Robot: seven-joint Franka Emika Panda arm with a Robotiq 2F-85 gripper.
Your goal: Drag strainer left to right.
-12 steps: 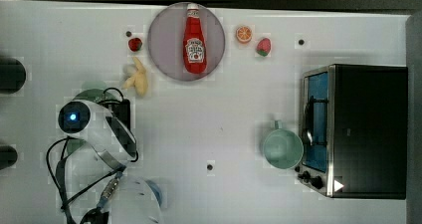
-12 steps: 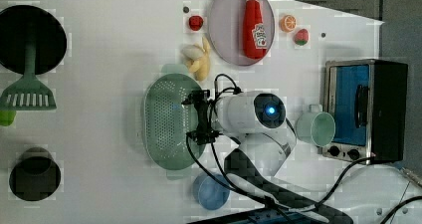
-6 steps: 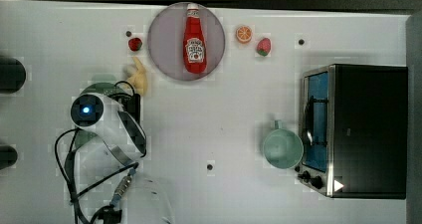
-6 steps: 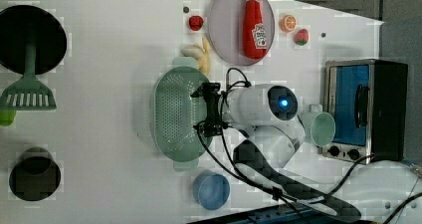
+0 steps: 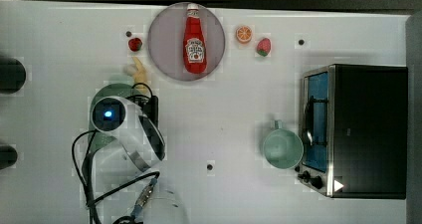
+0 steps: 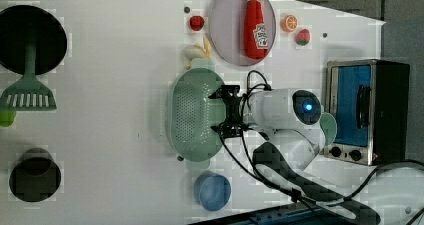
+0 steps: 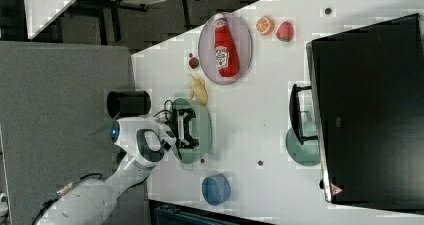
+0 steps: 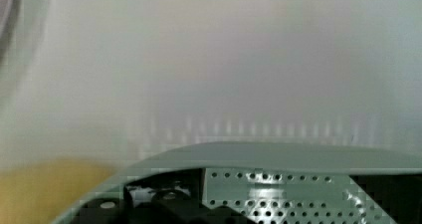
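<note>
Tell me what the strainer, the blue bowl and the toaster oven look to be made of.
Strainer: likely plastic, pale mint green with a matte look, an even grid of small holes and a smooth moulded rim.
Blue bowl: probably plastic too, a uniform flat blue with no glaze shine.
Toaster oven: apparently metal, with a dark casing and silvery front frame; its door looks like blue-tinted glass.

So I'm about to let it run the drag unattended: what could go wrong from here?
1. The open pincer sits over the strainer's rim; a shallow hook could slip off mid-drag.
2. The banana lies right against the strainer's end and may get nudged.
3. In the top view, the mug and toaster oven stand on the right; a long drag could bump them.
</note>
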